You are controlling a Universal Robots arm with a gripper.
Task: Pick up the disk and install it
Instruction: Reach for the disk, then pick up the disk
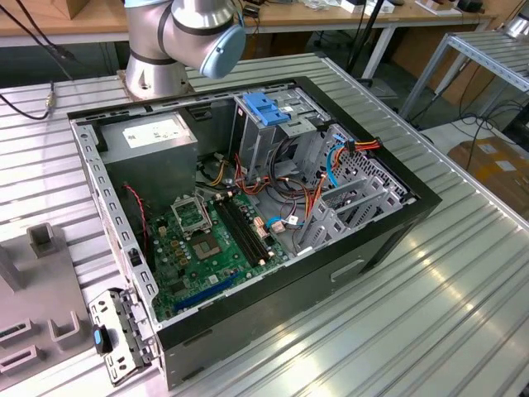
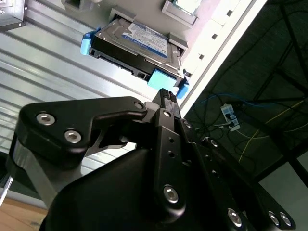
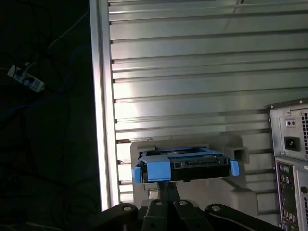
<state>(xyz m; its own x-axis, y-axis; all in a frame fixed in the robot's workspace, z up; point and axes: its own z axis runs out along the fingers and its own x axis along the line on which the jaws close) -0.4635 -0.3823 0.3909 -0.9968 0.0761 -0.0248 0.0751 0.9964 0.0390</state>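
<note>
1. The disk, a flat rectangular dark-grey metal drive with a blue-and-white label on its broad face, carries small bright blue plastic rail tabs at its ends.
2. It is above a pale grey moulded plastic holder with raised blocks. The holder stands on the ribbed, brushed aluminium table, just beside one of the table's long edges.
3. The matt black gripper, built of angular links with bright screw heads, points at the disk's narrow side. In the second wrist view its tip is just beside the larger blue tab.
4. The jaws appear drawn together with little or no gap. I cannot tell whether they pinch the tab or only touch it.
5. In the exterior view, an open black steel computer case sits in the middle of the table. It shows a green circuit board, orange and blue cables, and a light-blue square plastic latch on its drive cage.
</note>
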